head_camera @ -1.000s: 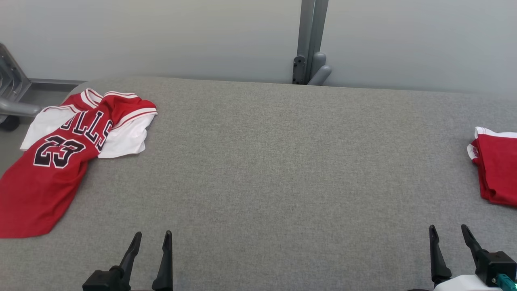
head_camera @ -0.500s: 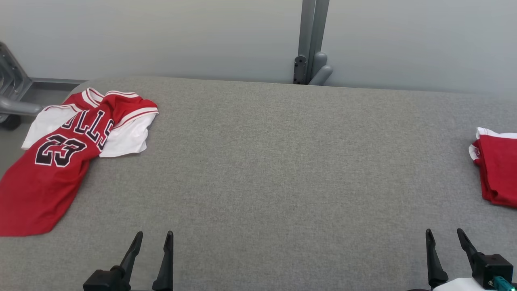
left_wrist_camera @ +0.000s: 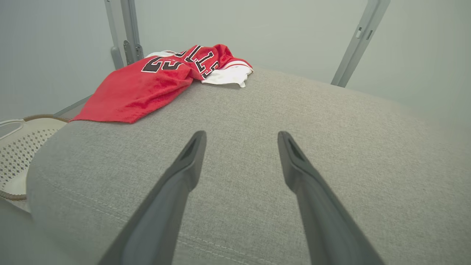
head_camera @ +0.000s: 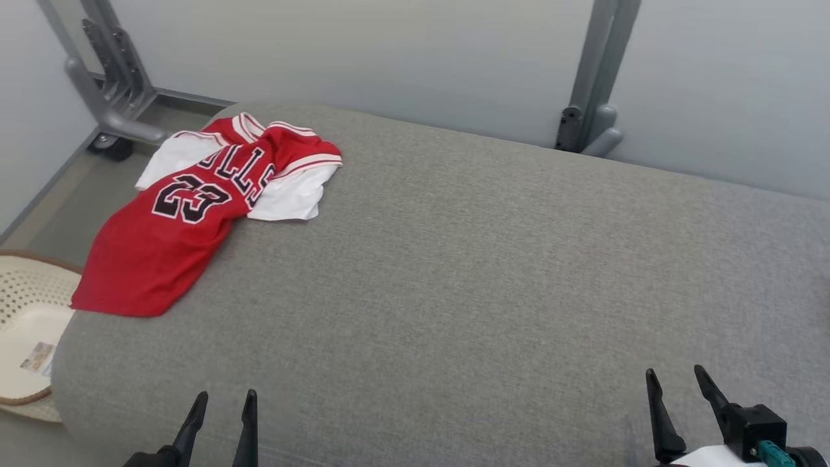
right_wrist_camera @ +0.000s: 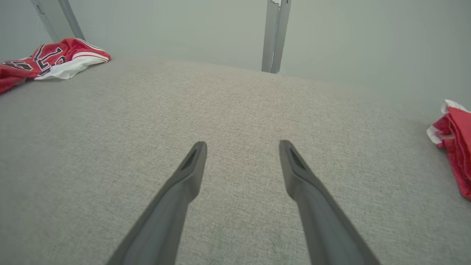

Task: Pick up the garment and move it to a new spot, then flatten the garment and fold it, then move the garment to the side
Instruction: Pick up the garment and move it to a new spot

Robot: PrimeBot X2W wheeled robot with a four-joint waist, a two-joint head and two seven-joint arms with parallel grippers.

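While left claw (head_camera: 225, 393), right claw (head_camera: 674, 370) gape | jersey (head_camera: 168, 240) far-left | right wrist view: red cloth (right_wrist_camera: 458, 143), perhaps folded

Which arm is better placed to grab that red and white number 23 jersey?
Likely left: the red and white number 23 jersey lies at the grey padded table's far left, ahead of the open left gripper; the open right gripper is farther across.

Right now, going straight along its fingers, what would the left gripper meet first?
Probably the grey fabric tabletop itself: the left gripper points low across it. The red number 23 jersey lies left of that line.
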